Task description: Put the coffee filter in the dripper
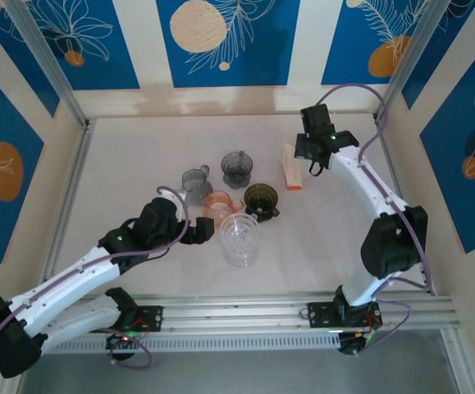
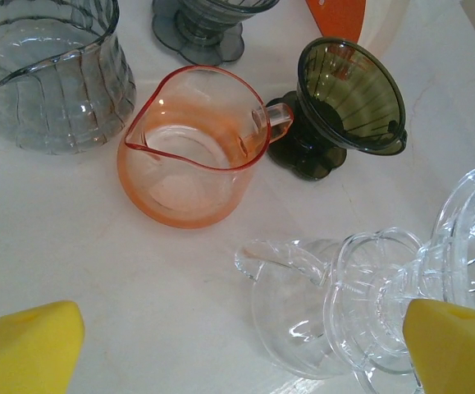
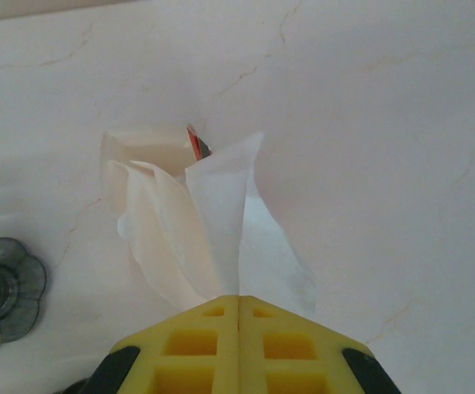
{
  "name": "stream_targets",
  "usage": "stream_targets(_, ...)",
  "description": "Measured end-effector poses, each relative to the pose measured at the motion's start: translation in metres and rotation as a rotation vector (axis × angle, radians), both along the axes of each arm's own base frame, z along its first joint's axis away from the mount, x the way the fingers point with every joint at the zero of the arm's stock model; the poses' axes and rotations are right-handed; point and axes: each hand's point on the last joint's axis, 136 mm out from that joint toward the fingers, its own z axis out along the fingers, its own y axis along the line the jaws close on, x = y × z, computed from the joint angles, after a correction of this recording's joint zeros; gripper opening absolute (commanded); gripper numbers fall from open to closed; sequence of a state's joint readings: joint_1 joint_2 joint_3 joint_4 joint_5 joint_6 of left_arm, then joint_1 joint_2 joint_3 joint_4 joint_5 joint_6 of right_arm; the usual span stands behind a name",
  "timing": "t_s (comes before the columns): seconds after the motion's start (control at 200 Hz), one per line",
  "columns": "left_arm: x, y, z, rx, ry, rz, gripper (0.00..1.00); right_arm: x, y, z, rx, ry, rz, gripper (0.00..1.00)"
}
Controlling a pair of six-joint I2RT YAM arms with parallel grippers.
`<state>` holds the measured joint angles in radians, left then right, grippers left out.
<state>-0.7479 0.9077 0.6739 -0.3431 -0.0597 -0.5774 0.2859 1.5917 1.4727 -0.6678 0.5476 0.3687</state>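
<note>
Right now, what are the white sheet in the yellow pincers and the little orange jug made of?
White sheet: thin matte paper, by its soft creases and slight translucency. Orange jug: clear tinted glass or plastic, glossy; the table shows through it. Which, I cannot tell.

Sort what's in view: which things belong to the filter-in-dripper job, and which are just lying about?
Job: coffee filter, pinched in the right gripper; clear dripper, upright on a clear jug by the open left gripper, likely the target.
Lying about: orange pitcher, grey pitcher, olive dripper, grey dripper, filter pack.
</note>
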Motion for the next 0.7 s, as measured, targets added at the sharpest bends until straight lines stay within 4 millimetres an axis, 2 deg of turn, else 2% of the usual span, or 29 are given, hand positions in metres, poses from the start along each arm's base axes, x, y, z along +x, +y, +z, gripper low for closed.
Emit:
stream_targets(0.13, 0.000, 0.000, 0.000, 0.000, 0.000, 0.000, 1.00, -0.021, 0.001, 0.021, 0.012, -0.041, 0.015, 0.00)
stream_targets(0.26, 0.000, 0.000, 0.001, -0.002, -0.002, 0.000, 1.00, -0.051, 0.015, 0.041, 0.030, -0.080, 0.068, 0.00)
stream_targets(0.55, -0.004, 0.000, -0.002, -0.023, 0.013, -0.002, 1.00, -0.140, 0.058, 0.079, 0.151, -0.127, 0.292, 0.00)
stream_targets(0.695, -0.005, -0.002, -0.002, -0.026, 0.017, -0.010, 1.00, -0.189, 0.088, 0.087, 0.226, -0.065, 0.471, 0.00)
